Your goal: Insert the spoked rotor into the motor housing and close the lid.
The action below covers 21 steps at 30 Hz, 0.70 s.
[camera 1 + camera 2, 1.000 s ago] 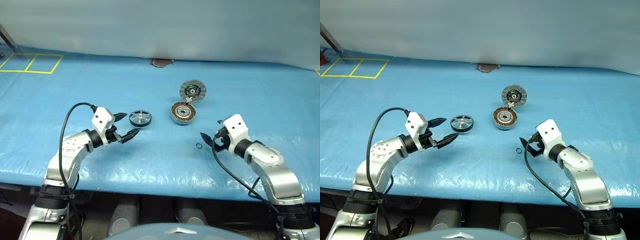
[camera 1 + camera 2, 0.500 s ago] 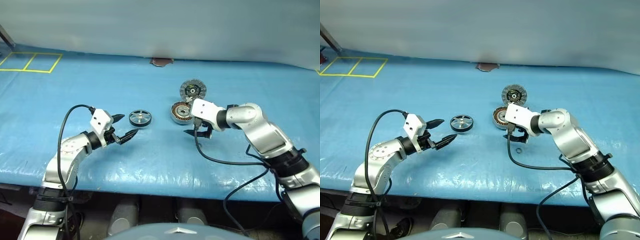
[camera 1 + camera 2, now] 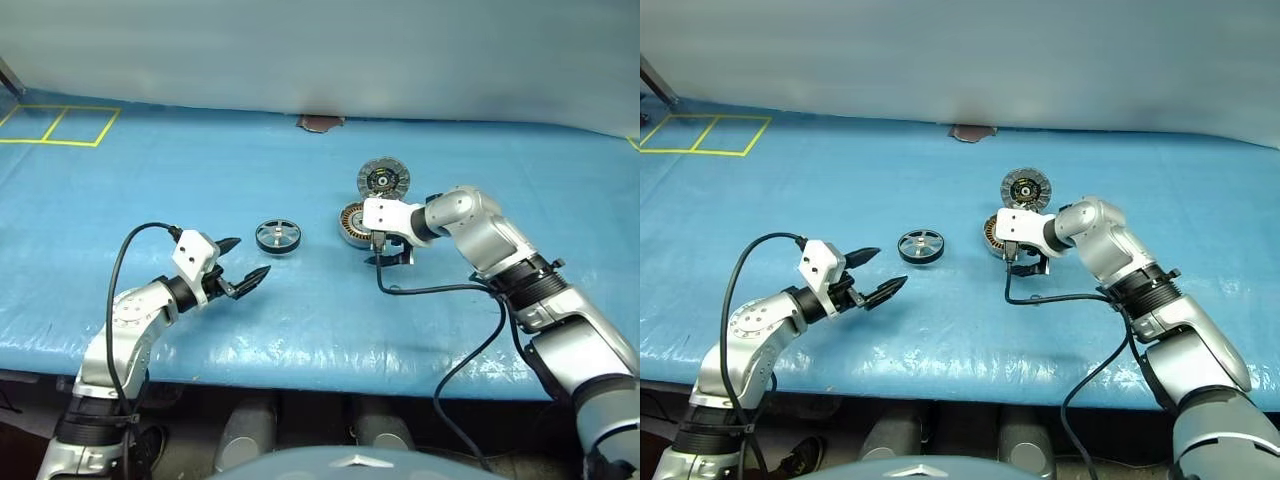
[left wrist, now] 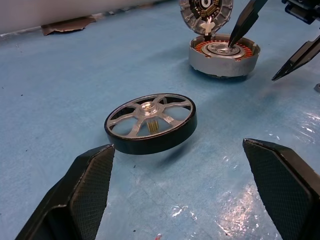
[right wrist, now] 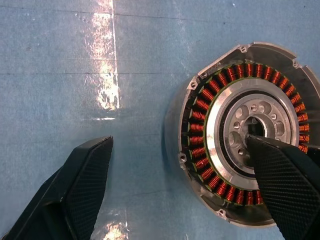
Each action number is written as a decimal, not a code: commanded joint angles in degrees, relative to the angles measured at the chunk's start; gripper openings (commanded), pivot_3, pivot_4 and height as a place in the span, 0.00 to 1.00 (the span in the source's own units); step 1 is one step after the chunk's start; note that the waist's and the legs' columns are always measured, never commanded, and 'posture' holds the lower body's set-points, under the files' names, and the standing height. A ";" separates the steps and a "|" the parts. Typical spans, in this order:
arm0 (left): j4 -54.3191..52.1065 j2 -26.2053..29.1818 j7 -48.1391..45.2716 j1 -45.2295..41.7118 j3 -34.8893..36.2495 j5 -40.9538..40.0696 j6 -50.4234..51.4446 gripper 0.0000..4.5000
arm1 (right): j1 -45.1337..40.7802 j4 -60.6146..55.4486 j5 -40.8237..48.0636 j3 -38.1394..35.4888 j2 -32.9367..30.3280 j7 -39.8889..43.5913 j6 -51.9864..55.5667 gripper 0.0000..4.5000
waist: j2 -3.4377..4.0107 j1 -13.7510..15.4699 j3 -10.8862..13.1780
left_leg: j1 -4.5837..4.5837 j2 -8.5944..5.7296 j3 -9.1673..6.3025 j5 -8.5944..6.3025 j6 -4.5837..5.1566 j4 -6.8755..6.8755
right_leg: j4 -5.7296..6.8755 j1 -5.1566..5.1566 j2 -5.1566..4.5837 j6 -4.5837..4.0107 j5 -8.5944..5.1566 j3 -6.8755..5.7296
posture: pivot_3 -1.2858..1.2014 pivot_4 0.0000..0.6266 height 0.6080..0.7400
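The surface [image 3: 150,190] is covered with a blue sheet, with yellow taped squares [image 3: 60,125] at its far left corner and a small brown patch [image 3: 320,123] at its far edge.

The spoked rotor [image 3: 278,236] lies flat on the sheet, left of centre, with its dark outer ring and silvery spokes facing up. It is held by nothing. To its right, well apart, sits the motor housing [image 3: 352,222], open at the top, its ring of coppery windings around a silver centre plain in the right wrist view [image 5: 240,135]. The lid [image 3: 384,180] stands tilted up behind the housing, joined at the far rim, with its ribbed inner face and dark centre turned toward the robot.

The left hand [image 3: 243,272] hovers near the rotor on its near left side, its fingers spread apart and empty. In the left wrist view the rotor [image 4: 151,122] lies ahead between the two fingers [image 4: 82,192], not touching either.

The right hand [image 3: 389,252] is at the near right edge of the housing, pointing down, with its fingers apart and holding nothing. In the right wrist view one finger [image 5: 282,185] sits over the housing's silver centre, while the other is over bare sheet beside the housing.
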 commanded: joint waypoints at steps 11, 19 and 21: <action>-3.66 0.45 1.21 1.53 1.61 -0.67 -0.30 1.00 | -4.72 8.95 -3.07 -0.44 4.18 3.04 -4.43 0.99 | 0.00 -0.12 0.00 | 0.00 0.00 0.00 0.01 -0.01 0.01 | 0.02 0.00 0.01 0.00 0.03 0.01 | 0.52 0.24 1.00; -3.79 0.58 1.47 1.57 1.40 -0.64 -0.25 1.00 | -8.43 19.68 -4.84 0.18 7.17 5.88 -6.97 0.71 | 0.01 -0.21 -0.01 | 0.36 0.01 0.02 0.00 -0.02 0.00 | 0.05 0.29 0.02 0.01 -0.03 0.02 | 0.52 0.24 1.00; -3.88 0.59 1.50 1.62 1.31 -0.65 -0.14 1.00 | -9.34 21.84 -5.37 0.08 7.84 5.82 -7.55 0.58 | -0.01 -0.14 -0.02 | 0.36 0.01 0.01 0.00 -0.02 0.00 | 0.04 0.29 0.03 0.00 -0.02 0.02 | 0.52 0.24 1.00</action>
